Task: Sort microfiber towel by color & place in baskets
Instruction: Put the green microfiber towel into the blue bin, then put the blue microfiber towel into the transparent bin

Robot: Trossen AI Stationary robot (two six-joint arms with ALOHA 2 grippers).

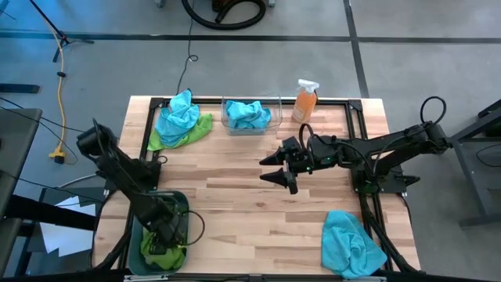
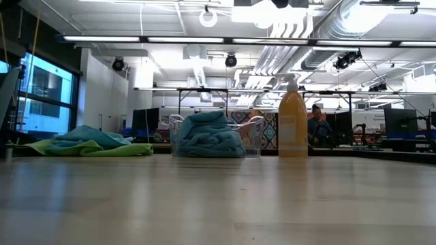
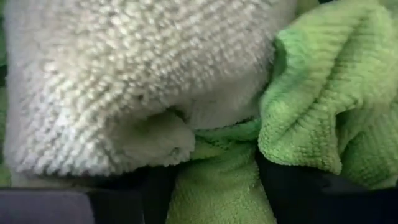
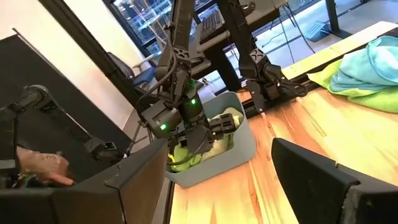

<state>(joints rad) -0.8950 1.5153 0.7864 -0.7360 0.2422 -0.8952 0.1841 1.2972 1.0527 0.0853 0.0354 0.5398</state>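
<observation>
My left gripper [image 1: 166,235] reaches down into the teal-grey basket [image 1: 182,205] at the table's near left, open, on a lime green towel [image 1: 160,252] that lies in it. My right gripper [image 1: 266,169] hangs open and level over the middle of the table, holding nothing. The clear basket [image 1: 274,106] at the far edge holds a turquoise towel [image 1: 250,116]. A heap of turquoise and green towels [image 1: 180,121] lies at the far left. One turquoise towel [image 1: 352,243] lies at the near right, reaching the table's near edge. My left gripper comes at the green towel from above, pointing steeply down into the basket. Its two fingers [image 3: 155,193] stand apart, with a fold of the towel [image 3: 217,180] bulging up between them, not pinched. The towel rests in the basket.
An orange spray bottle [image 1: 305,100] stands upright at the far edge, right of the clear basket. A black frame [image 1: 356,125] runs along the table's left, far and right sides. Bare wood lies between the baskets and the near-right towel.
</observation>
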